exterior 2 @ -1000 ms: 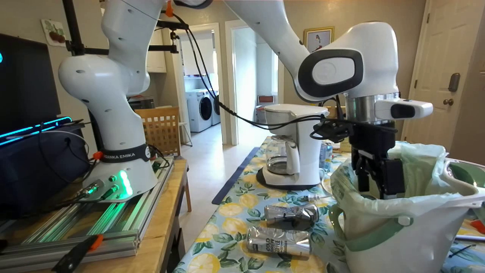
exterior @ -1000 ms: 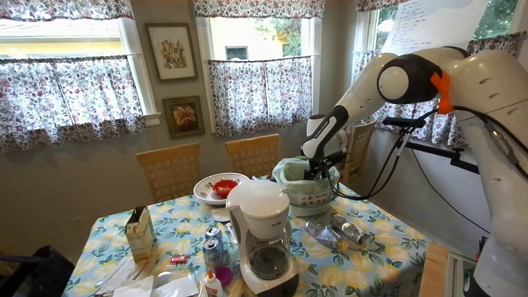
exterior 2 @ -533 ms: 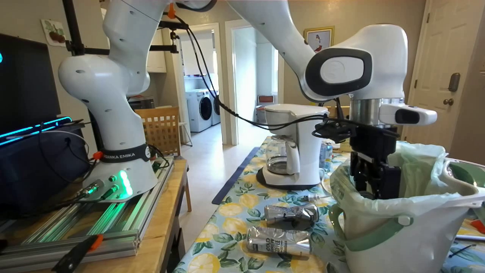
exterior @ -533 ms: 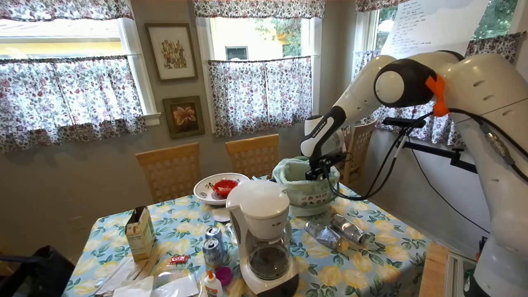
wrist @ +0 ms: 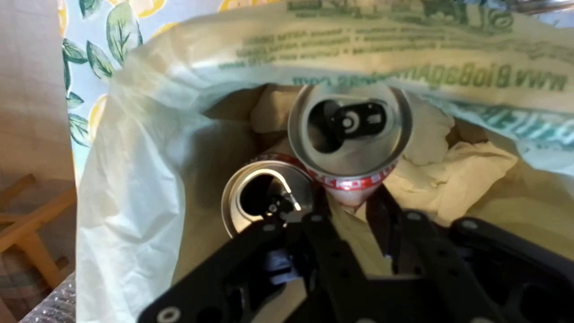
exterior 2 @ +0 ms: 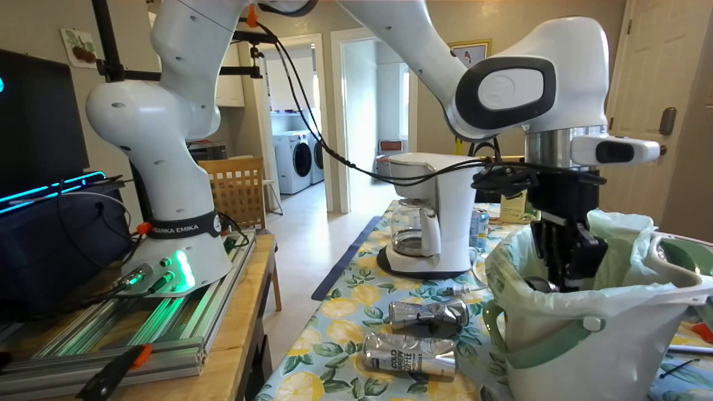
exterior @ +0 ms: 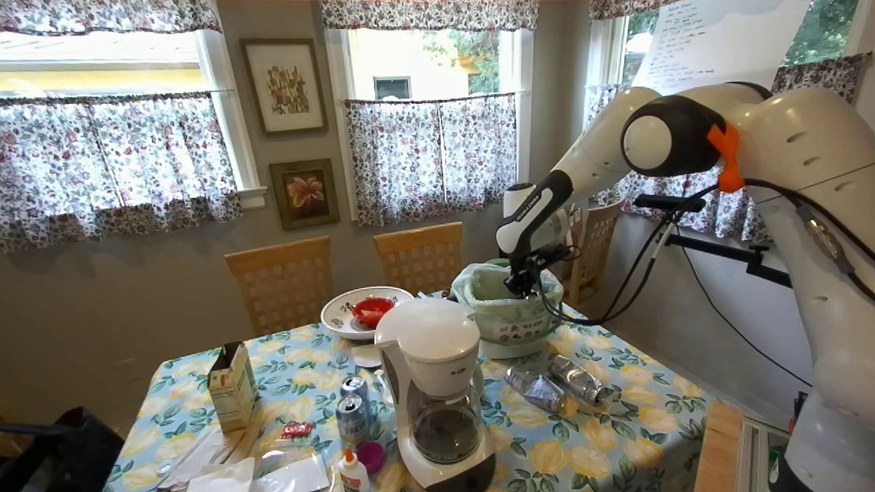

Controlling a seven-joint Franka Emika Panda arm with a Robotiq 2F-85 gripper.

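Observation:
My gripper reaches down into a lined bin, its fingers closing about the narrow, pinched side of a soda can with a red band and an opened lid. In an exterior view the gripper stands tilted at the bin's mouth, the can's silver end just beside it. Another opened can lies next to the left finger inside the bin, partly covered by the gripper. Crumpled paper is beneath. The white bin has a green handle and a pale green bag over its rim.
Two crushed silver cans lie beside the bin. A white coffee maker stands close to it. The table also holds a white dish with a red bowl, two blue cans, a carton and a glue bottle.
The gripper's fingers are coming together on the can. The wrist first dipped slightly, then rose and tilted, and the can's end now shows more at the bin's mouth.

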